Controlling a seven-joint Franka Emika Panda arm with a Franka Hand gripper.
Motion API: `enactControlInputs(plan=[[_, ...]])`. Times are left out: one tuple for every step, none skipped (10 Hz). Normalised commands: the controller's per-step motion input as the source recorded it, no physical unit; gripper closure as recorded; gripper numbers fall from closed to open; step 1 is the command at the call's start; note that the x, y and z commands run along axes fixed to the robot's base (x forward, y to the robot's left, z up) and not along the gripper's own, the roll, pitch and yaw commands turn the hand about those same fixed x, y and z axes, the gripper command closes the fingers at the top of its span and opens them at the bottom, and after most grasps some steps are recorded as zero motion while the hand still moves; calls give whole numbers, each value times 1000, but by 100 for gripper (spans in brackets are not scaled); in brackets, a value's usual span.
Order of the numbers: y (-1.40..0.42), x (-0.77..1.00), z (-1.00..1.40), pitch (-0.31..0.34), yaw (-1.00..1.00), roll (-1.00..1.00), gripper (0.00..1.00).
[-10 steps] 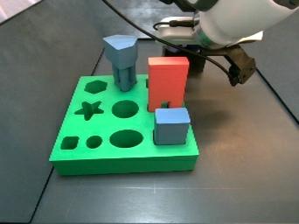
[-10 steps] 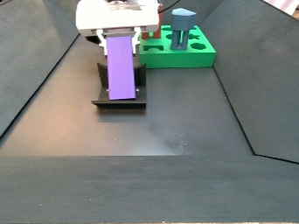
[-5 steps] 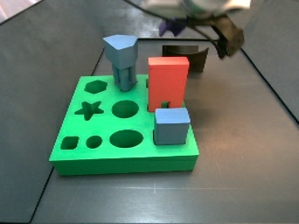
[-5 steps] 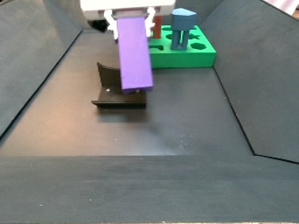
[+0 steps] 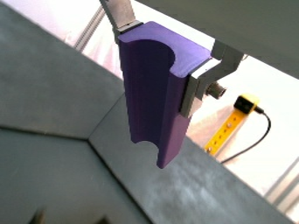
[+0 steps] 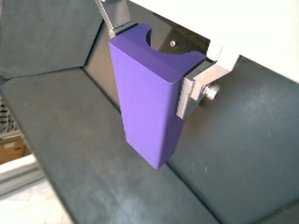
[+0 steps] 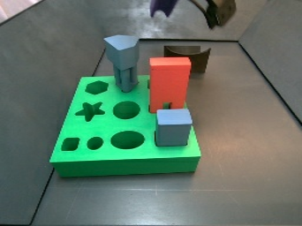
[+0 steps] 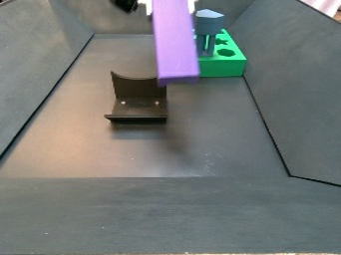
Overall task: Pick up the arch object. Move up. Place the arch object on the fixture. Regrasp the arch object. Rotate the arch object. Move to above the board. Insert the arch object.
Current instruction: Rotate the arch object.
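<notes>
My gripper [image 5: 167, 48] is shut on the purple arch object [image 5: 152, 96], its silver fingers [image 6: 197, 86] clamped on the block's two sides near the scooped end; both wrist views show this. In a side view the arch object [image 8: 174, 40] hangs high in the air, above and a little right of the dark fixture [image 8: 135, 100], which stands empty on the floor. In a side view only the gripper's dark tip [image 7: 216, 11] and the arch object's lower end show at the upper edge, above the fixture [image 7: 188, 58]. The green board [image 7: 124, 128] lies in front of it.
On the board stand a blue-grey pentagon column [image 7: 120, 60], a red block [image 7: 169, 82] and a blue cube [image 7: 172, 126]. Star, hexagon, circle and square holes are open. Dark sloped walls [image 8: 54, 90] ring the floor. The board also shows at the far side [image 8: 224, 58].
The gripper has lifted the arch object straight up off the fixture and carried it slightly right; the fixture's cradle now stands bare. The arm has risen almost out of one side view.
</notes>
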Motion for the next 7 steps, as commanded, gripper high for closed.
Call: enactControlInputs(plan=[[141, -1000, 485, -68, -116, -136, 100], [130, -1000, 422, -57, -115, -136, 100], [117, -1000, 301, -46, -111, -127, 100], [101, -968, 254, -30, -106, -122, 100], [64, -779, 158, -19, -99, -135, 100], [49, -639, 97, -10, -89, -134, 100], [38, -441, 64, -8, -76, -136, 100]])
